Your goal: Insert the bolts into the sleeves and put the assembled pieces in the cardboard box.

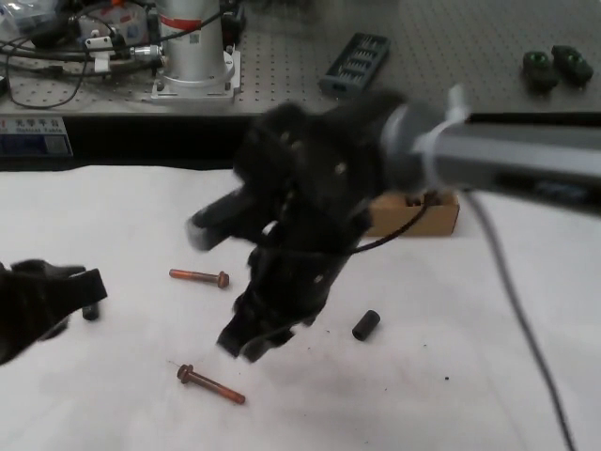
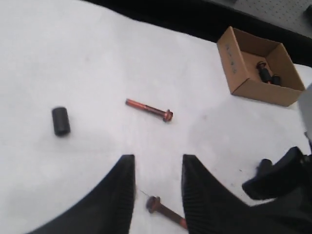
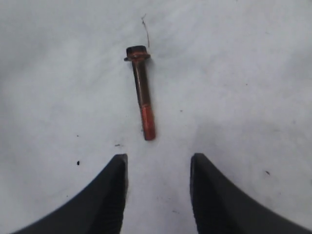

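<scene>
Two copper bolts lie on the white cloth: one (image 1: 199,276) (image 2: 148,109) farther back, one (image 1: 210,384) (image 3: 141,92) nearer the front. My right gripper (image 1: 249,343) (image 3: 158,161) hangs open well above the cloth, short of the threaded end of the nearer bolt. My left gripper (image 1: 75,287) (image 2: 157,163) is open at the left edge, and the nearer bolt's head (image 2: 155,204) shows between its fingers. A black sleeve (image 1: 90,312) (image 2: 61,121) lies close to it. Another sleeve (image 1: 366,324) lies right of the right gripper. The cardboard box (image 1: 441,218) (image 2: 243,83) holds dark assembled pieces (image 2: 265,73).
Behind the cloth a perforated metal bench (image 1: 282,75) carries a metal column (image 1: 192,47), cables, a dark rack (image 1: 355,61) and two dark parts (image 1: 559,66). The right arm (image 1: 507,160) and its cable (image 1: 507,282) cross over the cloth's right half.
</scene>
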### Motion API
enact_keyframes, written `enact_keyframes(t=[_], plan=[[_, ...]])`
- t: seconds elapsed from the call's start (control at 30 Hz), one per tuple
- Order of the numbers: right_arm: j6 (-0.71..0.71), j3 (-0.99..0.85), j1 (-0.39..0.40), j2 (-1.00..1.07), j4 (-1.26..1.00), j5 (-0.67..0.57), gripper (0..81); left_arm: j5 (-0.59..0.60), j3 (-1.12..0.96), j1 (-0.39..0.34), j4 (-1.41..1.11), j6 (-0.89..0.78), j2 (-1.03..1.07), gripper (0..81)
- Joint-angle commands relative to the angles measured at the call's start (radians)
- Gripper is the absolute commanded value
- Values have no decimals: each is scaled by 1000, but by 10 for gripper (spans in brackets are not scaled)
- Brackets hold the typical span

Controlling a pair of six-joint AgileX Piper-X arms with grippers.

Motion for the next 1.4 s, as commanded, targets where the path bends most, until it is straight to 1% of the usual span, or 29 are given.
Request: enact_keyframes(t=[0.0,0.1,0.27,0.4,0.5,0.57,0.63,0.8,1.0,1.07,1.2,1.3,1.37], plan=[[18,84,-26,-109,-29,10,313,85,-6,-5,3,-199,52,241],[92,252,-48,-251,-139,10,313,98,-9,-38,-3,-273,110,243],[186,475,-59,-479,-199,16,313,98,-44,-140,-12,-477,224,243],[253,593,-59,-651,-199,84,313,64,-137,-230,-19,-572,340,243],[260,636,-59,-744,-199,127,313,60,-213,-259,21,-625,440,243],[260,650,-59,-794,-196,145,313,84,-270,-268,96,-663,510,243],[260,658,-59,-837,-193,146,313,105,-323,-268,180,-663,567,243],[283,661,-59,-896,-173,154,313,97,-420,-264,303,-678,679,243],[283,661,-59,-903,-155,231,313,83,-450,-256,342,-870,740,243],[283,661,-63,-903,-158,255,313,68,-450,-256,342,-895,752,243],[283,661,-98,-896,-166,265,313,60,-450,-256,346,-924,778,243],[283,664,-144,-878,-193,265,313,60,-450,-256,358,-972,793,243],[283,671,-171,-870,-207,236,313,48,-450,-256,359,-982,796,243]])
